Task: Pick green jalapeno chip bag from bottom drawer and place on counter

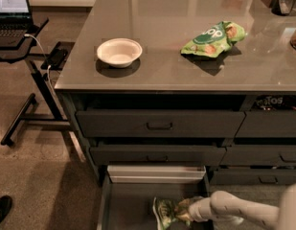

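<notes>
The bottom drawer (128,205) is pulled open at the bottom of the camera view. A small crinkly green jalapeno chip bag (163,211) is held above its dark floor, right of the middle. My gripper (182,211) reaches in from the right at the end of my white arm and holds the bag's right end. The counter (171,61) lies above, glossy grey-brown.
On the counter are a white bowl (119,52) and a brighter green "pop" bag (213,38). Upper drawers (159,123) with dark handles are closed. A laptop stand (23,42) stands left of the cabinet. A black shoe (0,210) is at the bottom left.
</notes>
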`<state>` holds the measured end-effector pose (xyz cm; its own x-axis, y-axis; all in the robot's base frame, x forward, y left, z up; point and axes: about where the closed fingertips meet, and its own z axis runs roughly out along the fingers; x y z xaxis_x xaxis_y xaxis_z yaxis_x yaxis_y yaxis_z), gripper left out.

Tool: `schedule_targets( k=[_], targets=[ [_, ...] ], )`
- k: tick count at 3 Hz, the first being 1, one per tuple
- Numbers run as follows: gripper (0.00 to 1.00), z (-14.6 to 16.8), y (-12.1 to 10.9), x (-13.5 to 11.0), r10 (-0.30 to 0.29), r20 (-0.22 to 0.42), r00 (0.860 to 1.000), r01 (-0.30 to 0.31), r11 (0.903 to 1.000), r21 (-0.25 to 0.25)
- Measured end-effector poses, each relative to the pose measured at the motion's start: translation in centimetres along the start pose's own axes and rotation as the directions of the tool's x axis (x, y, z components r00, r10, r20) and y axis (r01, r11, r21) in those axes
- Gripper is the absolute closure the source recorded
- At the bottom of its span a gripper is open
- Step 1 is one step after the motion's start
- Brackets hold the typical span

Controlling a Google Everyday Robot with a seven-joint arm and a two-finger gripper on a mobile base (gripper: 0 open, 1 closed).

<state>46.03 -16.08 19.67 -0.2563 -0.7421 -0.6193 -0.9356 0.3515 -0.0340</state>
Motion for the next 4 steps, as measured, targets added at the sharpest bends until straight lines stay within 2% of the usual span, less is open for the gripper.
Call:
schedule_targets(
  k=[1, 2, 3, 4],
  targets=[
    [1.00, -5.9, 0.2, -2.0, -0.032, 0.068, 0.997, 0.031, 0.9994, 0.016],
    [1.00, -11.9, 0.3, -4.6, -0.066, 0.099, 0.993, 0.063, 0.9976, 0.027],
    [1.00, -17.8, -1.2, -8.4, -0.098, 0.073, 0.992, 0.095, 0.9945, 0.045],
    [1.00, -23.9, -3.1, -13.5, -0.134, 0.041, 0.990, 0.131, 0.9880, 0.082]
  ],
)
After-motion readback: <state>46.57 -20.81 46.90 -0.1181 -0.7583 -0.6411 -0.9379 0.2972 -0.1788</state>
